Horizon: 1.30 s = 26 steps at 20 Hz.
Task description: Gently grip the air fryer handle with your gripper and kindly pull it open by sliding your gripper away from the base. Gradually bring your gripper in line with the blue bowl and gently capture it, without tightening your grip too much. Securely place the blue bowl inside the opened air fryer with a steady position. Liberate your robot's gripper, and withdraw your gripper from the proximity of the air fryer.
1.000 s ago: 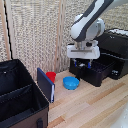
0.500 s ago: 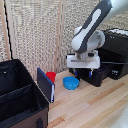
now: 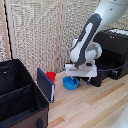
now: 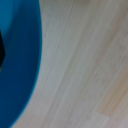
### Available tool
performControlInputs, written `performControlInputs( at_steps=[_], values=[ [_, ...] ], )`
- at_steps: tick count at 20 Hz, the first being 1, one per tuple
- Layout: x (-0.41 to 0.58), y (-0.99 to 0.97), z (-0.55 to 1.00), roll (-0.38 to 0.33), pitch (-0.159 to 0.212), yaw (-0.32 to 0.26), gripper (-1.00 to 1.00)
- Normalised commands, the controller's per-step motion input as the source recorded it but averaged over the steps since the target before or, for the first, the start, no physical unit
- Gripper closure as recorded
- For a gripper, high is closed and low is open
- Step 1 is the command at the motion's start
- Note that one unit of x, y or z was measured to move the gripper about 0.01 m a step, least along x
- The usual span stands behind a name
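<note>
Arm low over blue bowl on wood table, air fryer drawer pulled out.

Exterior view, left to right: black fabric case (image 3: 17, 95), small red cup (image 3: 51, 76), blue bowl (image 3: 70, 83) round, shallow, bright blue, on the table (image 3: 95, 107); gripper (image 3: 76, 79) right above its rim, jaws open; boxy black air fryer (image 3: 112, 50) at right. Wrist view: blurred blue curve, bowl very close.

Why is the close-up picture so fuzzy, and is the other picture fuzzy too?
In the wrist view, the camera sits very near the blue bowl, so its edge and the wooden table look soft and out of focus. In the exterior view, everything is a bit grainy and blurred; the gripper sits low over the bowl, and the air fryer shows little detail because it is so dark.
</note>
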Motion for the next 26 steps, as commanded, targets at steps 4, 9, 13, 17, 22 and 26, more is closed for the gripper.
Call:
performControlInputs(
  at_steps=[4, 9, 13, 17, 22, 26],
  values=[
    [0.151, -0.05, -0.16, -0.035, -0.022, 0.181, 1.0],
    [-0.004, -0.01, 0.0, 0.001, 0.0, 0.058, 1.0],
    [0.012, -0.04, 0.0, 0.003, 0.0, 0.005, 1.0],
    [0.079, -0.02, -0.02, 0.0, -0.001, -0.02, 1.0],
    [0.026, 0.05, -0.02, 0.001, -0.02, -0.062, 1.0],
    [0.0, 0.14, 0.23, 0.008, 0.005, -0.11, 1.0]
  ],
)
